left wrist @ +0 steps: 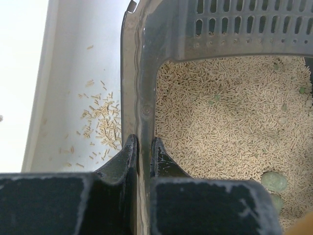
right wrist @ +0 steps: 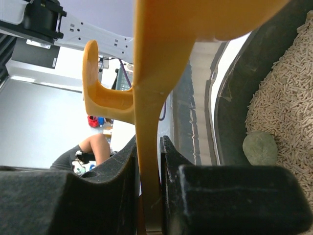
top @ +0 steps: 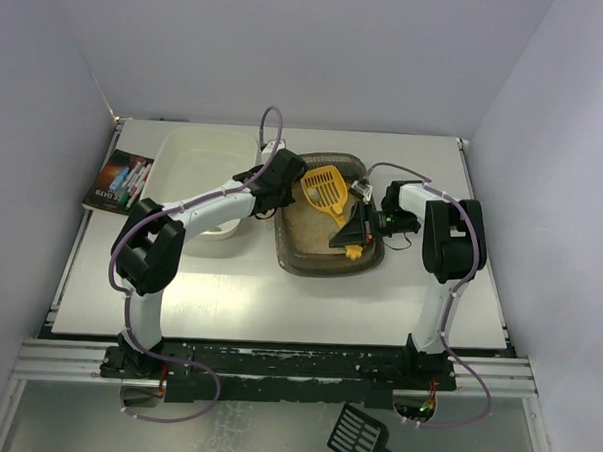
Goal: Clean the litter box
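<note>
The table (top: 238, 303) carried a white tub (top: 199, 166) on the left. Just beside it to the right, roughly central between the two arms, sat the litter box (top: 330, 271). The box held beige pellet litter. The left gripper (left wrist: 144, 143) was closed on the box's left wall, one finger outside and one inside, steadying the tray. The right gripper (right wrist: 148, 144) was clamped on the handle of a yellow scoop (top: 325, 189), whose slotted head hung tilted over the far half of the litter. Grey-green lumps (left wrist: 274, 180) lay among the pellets. A few loose pellets (left wrist: 100, 125) were scattered on the pale surface outside the gripped wall, and I could not tell whether that was the tub's floor.

The step in hand seemed to be sifting the lump already on the scoop and carrying it off. To do it well, the scoop would need to stay level with a gentle shake, so clean pellets fell through the slots. The left hold should be firm so the tray did not skid. The carry to the tub should be slow, since pellets spill easily.
</note>
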Tool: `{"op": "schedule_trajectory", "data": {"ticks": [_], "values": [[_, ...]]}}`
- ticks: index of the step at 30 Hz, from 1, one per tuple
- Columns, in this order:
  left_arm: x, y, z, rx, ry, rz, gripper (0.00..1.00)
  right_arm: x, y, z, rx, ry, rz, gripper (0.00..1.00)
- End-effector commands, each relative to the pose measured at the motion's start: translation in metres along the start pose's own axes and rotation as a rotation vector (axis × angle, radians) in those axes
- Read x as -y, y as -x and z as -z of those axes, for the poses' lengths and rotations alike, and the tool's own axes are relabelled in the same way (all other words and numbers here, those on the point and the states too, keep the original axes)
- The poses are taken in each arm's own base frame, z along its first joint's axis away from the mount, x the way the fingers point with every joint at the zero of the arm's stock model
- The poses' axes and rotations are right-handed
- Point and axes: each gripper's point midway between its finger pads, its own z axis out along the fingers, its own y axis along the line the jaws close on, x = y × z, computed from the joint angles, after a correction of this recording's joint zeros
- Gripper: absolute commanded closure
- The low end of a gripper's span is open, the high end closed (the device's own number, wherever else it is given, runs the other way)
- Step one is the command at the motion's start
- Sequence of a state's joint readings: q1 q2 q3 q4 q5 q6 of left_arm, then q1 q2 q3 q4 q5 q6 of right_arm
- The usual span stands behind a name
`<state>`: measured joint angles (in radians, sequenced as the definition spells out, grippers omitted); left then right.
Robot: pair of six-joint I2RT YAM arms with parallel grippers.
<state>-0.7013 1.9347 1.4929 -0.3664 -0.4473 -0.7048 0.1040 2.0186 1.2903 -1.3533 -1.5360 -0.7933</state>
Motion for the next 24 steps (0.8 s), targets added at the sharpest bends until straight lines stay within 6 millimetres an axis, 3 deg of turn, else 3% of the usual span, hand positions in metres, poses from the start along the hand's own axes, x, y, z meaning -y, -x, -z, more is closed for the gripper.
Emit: {"op": "schedule_trajectory", "data": {"ticks": [1,10,24], "values": [[-0.021,0.014,-0.004,0.046,0.072,0.0,0.87,0.008,0.003,0.0,0.001,0.002,-0.021,1.0],[-0.011,0.007,-0.011,0.004,0.065,0.005,0.88,0.015,-0.004,-0.008,-0.017,0.016,-0.032,1.0],[-0.003,0.01,-0.013,0.0,0.058,0.011,0.88,0.018,0.013,-0.016,-0.017,0.042,-0.015,1.0]]}}
